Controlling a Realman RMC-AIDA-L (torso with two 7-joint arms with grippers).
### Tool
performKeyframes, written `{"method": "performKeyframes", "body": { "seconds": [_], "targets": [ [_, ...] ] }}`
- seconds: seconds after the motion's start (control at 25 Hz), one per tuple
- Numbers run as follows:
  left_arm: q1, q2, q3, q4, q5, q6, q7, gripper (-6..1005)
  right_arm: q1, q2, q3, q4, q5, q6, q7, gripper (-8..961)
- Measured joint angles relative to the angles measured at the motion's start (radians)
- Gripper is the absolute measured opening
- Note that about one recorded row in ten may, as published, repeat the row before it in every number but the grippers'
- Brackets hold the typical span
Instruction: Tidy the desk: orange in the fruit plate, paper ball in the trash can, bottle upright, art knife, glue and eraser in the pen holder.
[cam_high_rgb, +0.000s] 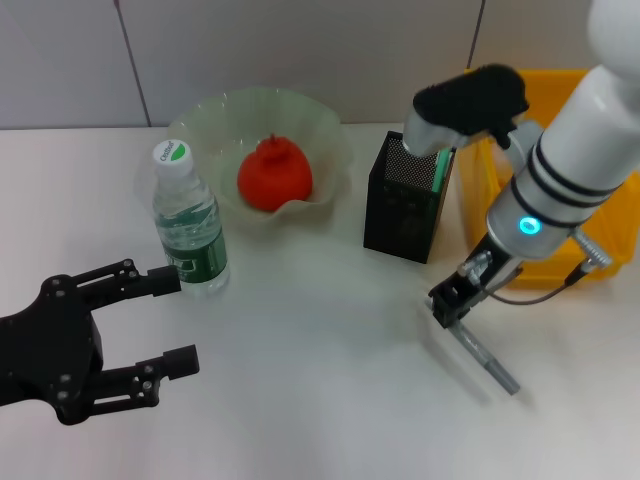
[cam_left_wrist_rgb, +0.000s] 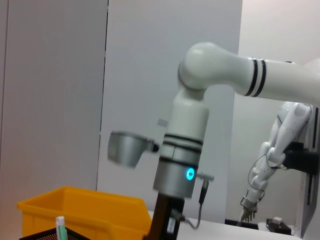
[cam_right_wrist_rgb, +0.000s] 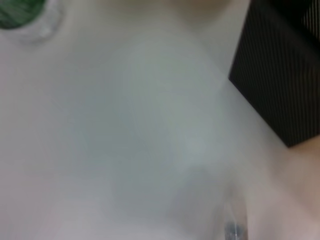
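- The glue is gripped at its upper end by the right gripper, near the holder.
- The left gripper is held wide beside the upright bottle.

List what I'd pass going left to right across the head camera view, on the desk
Left gripper → bottle, standing upright → orange in the fruit plate → pen holder with the art knife in it → right gripper over the glue → trash can.
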Motion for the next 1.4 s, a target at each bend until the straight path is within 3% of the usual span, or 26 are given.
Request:
{"method": "performKeyframes", "body": {
  "seconds": [0.2,0.4,0.56,0.72,0.96,1.16,1.4],
  "targets": [
    [0.000,0.001,-0.002,-0.013,0.000,0.000,0.000,787,-0.072,-0.005,0.003,-0.270,0.035,-0.103,0.000,134],
    [-0.006,0.006,-0.005,-0.040,0.000,0.000,0.005,787,-0.134,-0.010,0.008,-0.551,0.085,-0.124,-0.005,132],
    [-0.008,0.008,-0.015,-0.052,0.000,0.000,0.026,788,-0.175,-0.010,0.012,-0.723,0.073,-0.083,-0.026,128],
    [-0.002,0.008,-0.025,-0.052,0.000,0.000,0.026,788,-0.229,-0.008,0.018,-0.814,0.055,0.019,-0.074,125],
    [0.001,0.007,-0.031,-0.058,0.000,0.000,0.026,788,-0.324,-0.005,0.009,-0.805,0.059,0.217,-0.179,124],
    [-0.001,0.007,-0.043,-0.067,0.000,-0.001,0.026,788,-0.368,-0.007,0.005,-0.687,0.132,0.390,-0.306,124],
    [-0.006,0.005,-0.049,-0.069,0.000,-0.009,0.026,788,-0.370,-0.008,0.001,-0.504,0.271,0.549,-0.457,120]
  ]
}}
